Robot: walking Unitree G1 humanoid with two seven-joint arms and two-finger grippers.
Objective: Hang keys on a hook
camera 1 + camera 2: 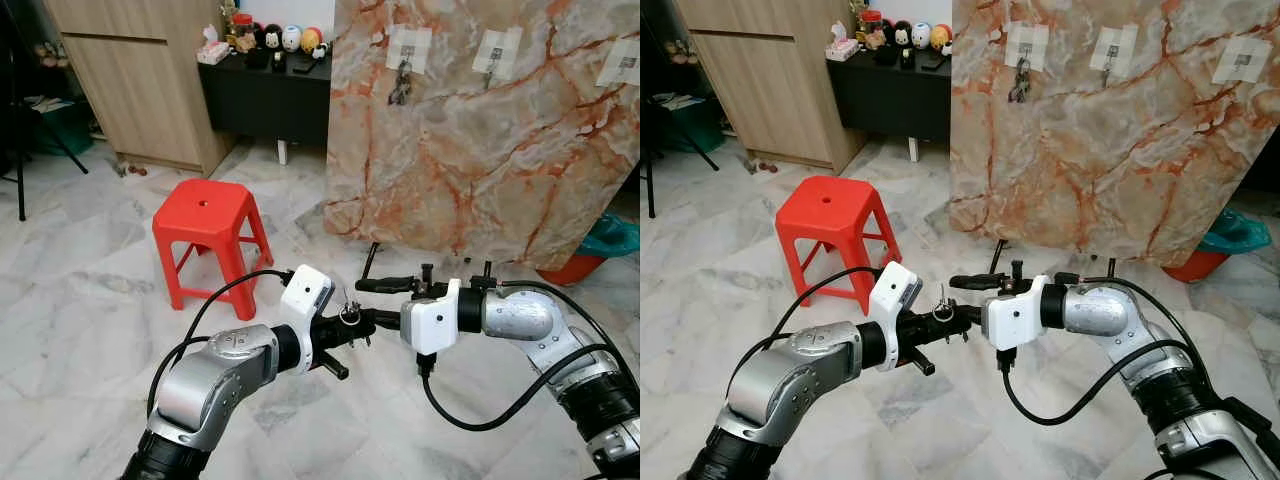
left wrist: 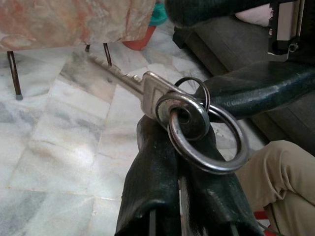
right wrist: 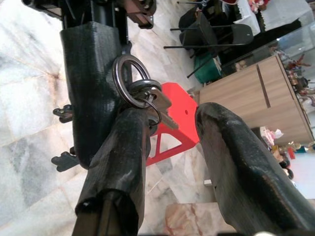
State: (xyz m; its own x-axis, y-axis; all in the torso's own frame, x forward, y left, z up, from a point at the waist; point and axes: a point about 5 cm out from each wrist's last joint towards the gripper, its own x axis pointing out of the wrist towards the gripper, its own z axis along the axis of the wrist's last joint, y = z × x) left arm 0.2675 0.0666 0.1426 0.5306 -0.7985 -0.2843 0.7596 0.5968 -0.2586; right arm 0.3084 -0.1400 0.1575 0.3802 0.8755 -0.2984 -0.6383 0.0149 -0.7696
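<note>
Midair, left claw (image 2: 184, 162) clamps keys (image 2: 162, 98) (blade toward marble panel (image 1: 480, 130)); right claw (image 3: 170, 128) open.

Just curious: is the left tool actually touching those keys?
Touching. The left wrist view shows the left tool with its fingers closed on the keys, ring resting against them.

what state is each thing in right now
keys: held up off the floor, clamped in the left gripper
left gripper: fingers shut on the keys
right gripper: fingers open, one finger beside the keys
marble board: standing upright
left hook: a bunch of keys already hangs on it
middle hook: a key already hangs on it
red stool: upright
</note>
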